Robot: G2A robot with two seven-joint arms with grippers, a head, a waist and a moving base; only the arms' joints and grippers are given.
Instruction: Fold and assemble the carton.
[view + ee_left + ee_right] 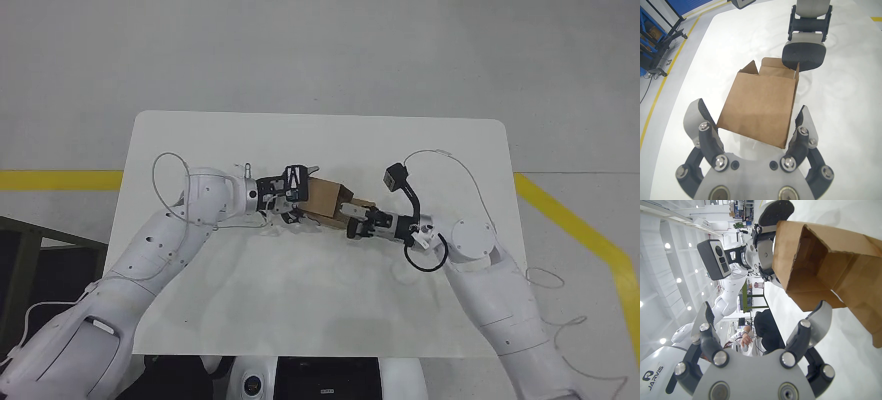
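A brown carton (325, 197) lies at the table's middle as an open tube with loose flaps. In the left wrist view the carton (761, 102) has its near end raised between my left gripper's fingers (704, 113), which stand at its two sides. My left gripper (298, 192) is open around it. From the opposite side my right gripper (352, 218) stands open at the carton's open end (810, 262). One of its pads (802, 56) touches a far flap. In its own view the right gripper (762, 309) has one finger under the carton's edge and the other in free air.
The white table (200, 140) has bare room on all sides of the carton. Its rounded edge (696, 47) runs beside a yellow floor line (668, 75). Blue racks (651, 34) stand beyond the table.
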